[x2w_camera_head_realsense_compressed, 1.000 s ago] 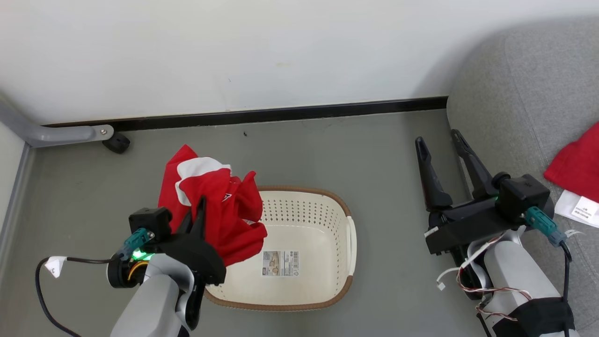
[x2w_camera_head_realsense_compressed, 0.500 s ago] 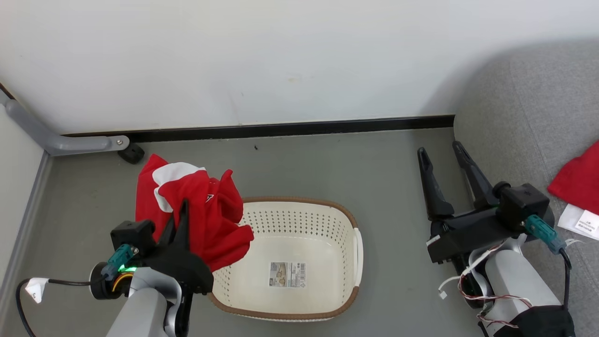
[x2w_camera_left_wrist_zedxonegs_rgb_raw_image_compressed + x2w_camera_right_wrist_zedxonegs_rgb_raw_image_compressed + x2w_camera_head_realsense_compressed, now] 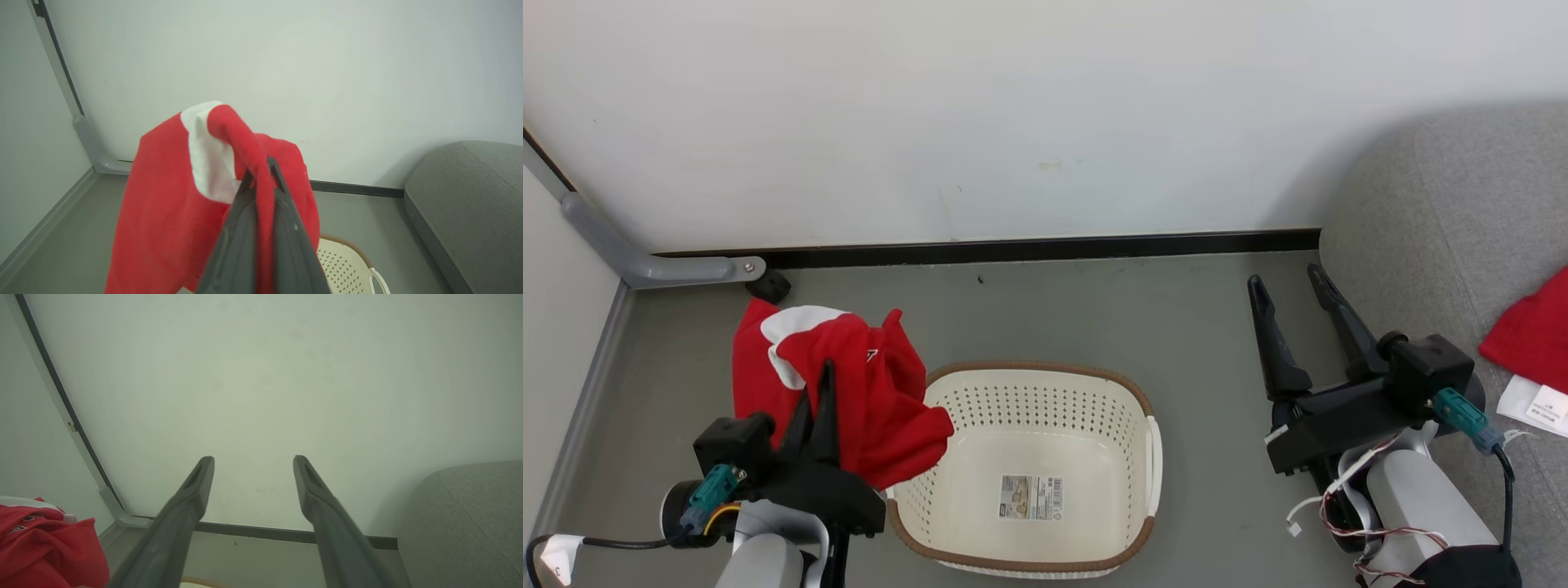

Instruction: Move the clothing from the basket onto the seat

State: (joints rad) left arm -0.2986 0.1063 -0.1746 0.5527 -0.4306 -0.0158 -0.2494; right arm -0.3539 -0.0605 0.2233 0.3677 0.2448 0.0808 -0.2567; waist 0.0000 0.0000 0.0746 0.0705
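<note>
left gripper [image 3: 822, 382] clamped tight on a red-and-white garment [image 3: 866, 408], cloth dangling in the air at the left end of the basket [image 3: 1031, 367], basket sat on the grey floor [image 3: 1094, 310], label sticker [image 3: 1032, 497] on its bottom, right gripper [image 3: 1284, 278] spread wide and empty, another red piece [image 3: 1531, 322] lying over on the sofa [image 3: 1437, 204]

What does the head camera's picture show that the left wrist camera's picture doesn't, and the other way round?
Head view's extras: the label sticker on the inner bottom of the cream perforated plastic basket, the right gripper spread open and empty, and a second red garment lying on the light-grey fabric sofa. Left wrist view's extra: a close look at the left gripper pinched shut on a fold of the red garment with a white panel. Shared: that held garment, the basket's rim and the sofa.
</note>
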